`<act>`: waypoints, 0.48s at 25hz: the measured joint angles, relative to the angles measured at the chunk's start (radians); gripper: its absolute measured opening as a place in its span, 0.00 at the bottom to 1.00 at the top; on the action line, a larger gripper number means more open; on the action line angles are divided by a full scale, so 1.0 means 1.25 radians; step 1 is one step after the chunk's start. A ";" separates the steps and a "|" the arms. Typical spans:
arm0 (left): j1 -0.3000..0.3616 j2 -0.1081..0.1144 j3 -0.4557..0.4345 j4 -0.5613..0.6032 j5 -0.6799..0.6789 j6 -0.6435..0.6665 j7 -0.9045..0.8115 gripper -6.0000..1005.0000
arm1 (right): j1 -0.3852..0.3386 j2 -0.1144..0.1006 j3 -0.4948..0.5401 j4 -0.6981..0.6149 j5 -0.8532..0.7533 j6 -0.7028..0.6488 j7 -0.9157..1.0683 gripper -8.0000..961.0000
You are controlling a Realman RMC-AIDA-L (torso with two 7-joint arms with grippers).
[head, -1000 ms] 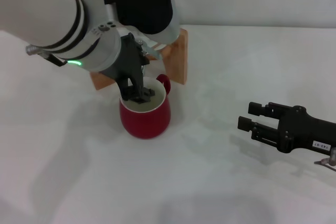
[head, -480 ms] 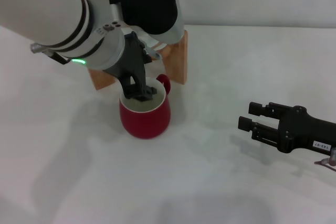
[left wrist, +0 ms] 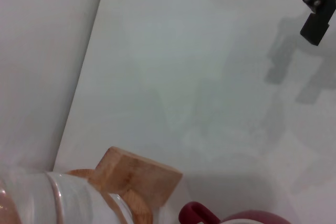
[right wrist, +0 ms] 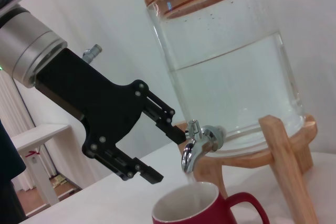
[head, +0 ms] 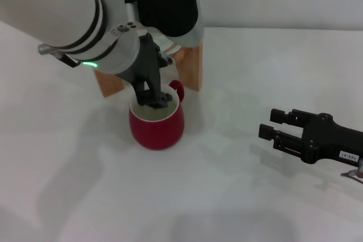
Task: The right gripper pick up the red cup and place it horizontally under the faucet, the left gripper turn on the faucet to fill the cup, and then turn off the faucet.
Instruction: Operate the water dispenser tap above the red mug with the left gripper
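The left gripper (right wrist: 167, 142) stood open at the faucet (right wrist: 195, 145), upper finger (right wrist: 163, 114) touching its lever, above the red cup (right wrist: 202, 211). The right gripper (head: 271, 124) stood open, well apart.

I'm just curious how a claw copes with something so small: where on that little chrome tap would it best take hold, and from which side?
Probably the thin lever on top of the faucet, pinched between the two fingers. It sticks out forward over the red cup, with the water jar behind it, so coming from the open front fits. The left gripper is already there, fingers open, one beside the lever.
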 joint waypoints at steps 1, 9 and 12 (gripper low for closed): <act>-0.003 0.000 0.000 -0.006 0.000 0.002 0.000 0.62 | 0.000 0.000 0.000 0.000 0.000 0.000 0.000 0.55; -0.019 0.000 0.003 -0.030 0.000 0.017 -0.002 0.62 | 0.000 -0.001 0.001 -0.001 0.000 0.000 0.000 0.55; -0.020 0.000 0.004 -0.031 0.000 0.019 -0.004 0.62 | 0.000 -0.002 0.001 -0.001 0.000 0.000 0.000 0.55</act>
